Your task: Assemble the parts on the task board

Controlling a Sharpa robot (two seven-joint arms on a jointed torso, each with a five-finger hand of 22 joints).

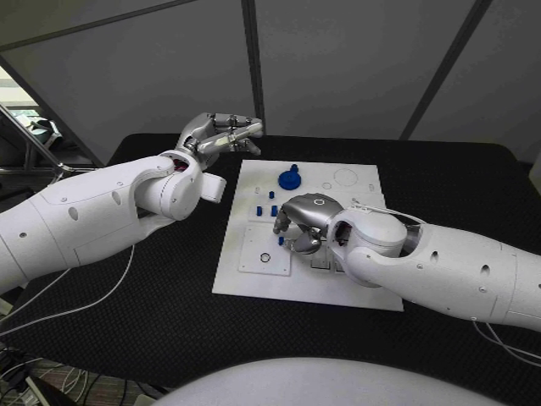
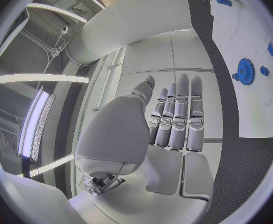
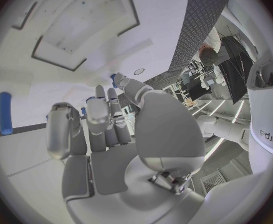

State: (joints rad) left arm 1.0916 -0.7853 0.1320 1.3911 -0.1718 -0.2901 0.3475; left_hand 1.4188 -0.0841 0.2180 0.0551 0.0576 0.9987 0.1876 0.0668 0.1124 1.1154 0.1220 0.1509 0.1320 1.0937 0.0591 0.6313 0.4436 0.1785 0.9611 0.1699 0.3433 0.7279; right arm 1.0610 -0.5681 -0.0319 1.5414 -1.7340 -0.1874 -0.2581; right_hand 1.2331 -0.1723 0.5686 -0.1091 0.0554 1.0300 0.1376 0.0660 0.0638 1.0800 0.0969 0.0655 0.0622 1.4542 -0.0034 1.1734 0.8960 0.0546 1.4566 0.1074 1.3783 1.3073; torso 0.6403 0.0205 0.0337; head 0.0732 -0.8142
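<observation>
The white task board (image 1: 253, 279) lies in the middle of the black table. A blue gear (image 1: 290, 178) stands near its far edge, and small blue pegs (image 1: 265, 211) stand left of centre. My right hand (image 1: 305, 222) hovers low over the board's middle, fingers partly curled downward, palm empty. In the right wrist view a blue peg (image 3: 6, 113) lies on the board (image 3: 43, 89), and small blue bits (image 3: 113, 77) show just past the fingertips (image 3: 100, 97). My left hand (image 1: 222, 134) is raised beyond the board's far left corner, its straight fingers (image 2: 177, 114) holding nothing. The gear (image 2: 245, 70) sits off to its side.
Black table mat (image 1: 124, 313) surrounds the board on all sides. A white cable (image 1: 63, 309) trails over the table's left front. Grey wall panels (image 1: 344, 59) stand close behind the table. Round holes and outlined recesses (image 1: 344, 178) mark the board's far right part.
</observation>
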